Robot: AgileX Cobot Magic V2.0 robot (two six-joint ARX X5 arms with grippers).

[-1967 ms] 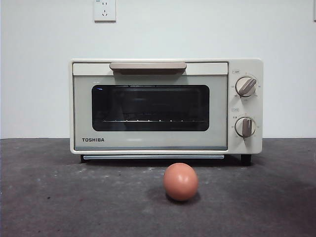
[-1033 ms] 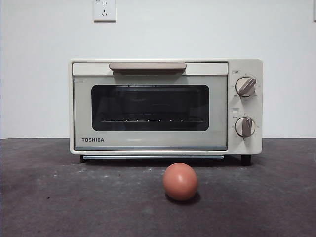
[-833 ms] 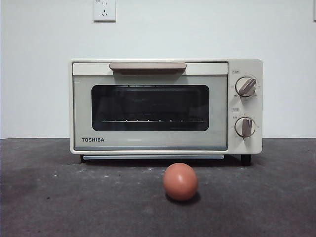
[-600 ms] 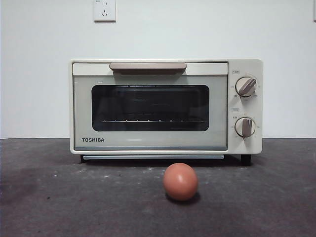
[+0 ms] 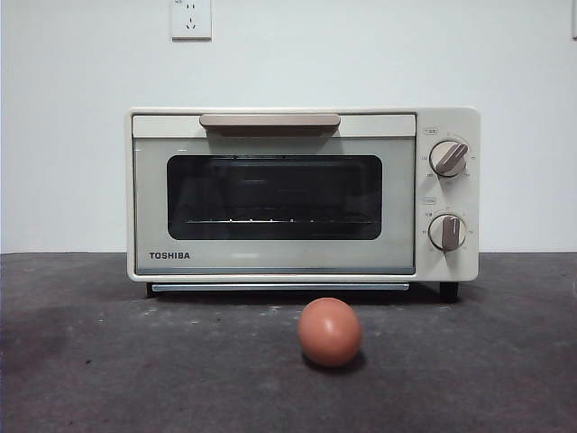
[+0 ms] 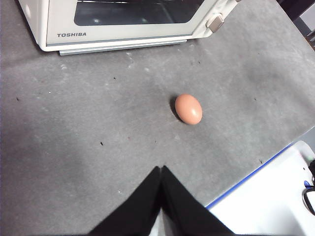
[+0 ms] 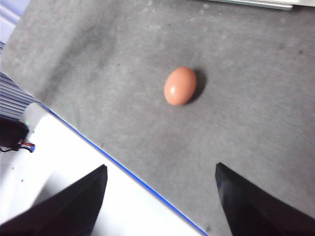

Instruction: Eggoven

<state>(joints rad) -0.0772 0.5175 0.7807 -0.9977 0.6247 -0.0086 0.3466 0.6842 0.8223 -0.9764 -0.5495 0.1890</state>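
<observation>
Egg on the table, oven door shut, both hands clear

Egg (image 5: 330, 332) count: one, reddish-brown and smooth, lying on the dark grey table (image 5: 108, 361) just in front of the oven (image 5: 302, 194), apart from it and a little toward the side where the dials are. From my left wrist camera I see the same egg (image 6: 188, 108) lying bare on the mat with its shadow beside it, and the right wrist camera shows it (image 7: 179, 86) too, nothing touching it.

I count one oven, cream and boxy, TOSHIBA printed low on the door. Its door is closed. It has one dark glass window (image 5: 275, 197) with a wire rack visible behind it, one beige handle (image 5: 270, 121) across the top of the door, and two dials (image 5: 448, 158) stacked one above the other on the side panel; the lower dial (image 5: 447, 232) points roughly straight up, the upper one is tilted.

I have two hands, and neither reaches the front camera's view. The left hand (image 6: 161, 172) hangs above the table well short of the egg, its two black jaws pressed together with nothing between them. The right hand (image 7: 161, 184) also hangs short of the egg, over the table's blue-lined edge, jaws spread wide and empty.

One wall socket (image 5: 191, 18) sits on the white wall above the oven.
</observation>
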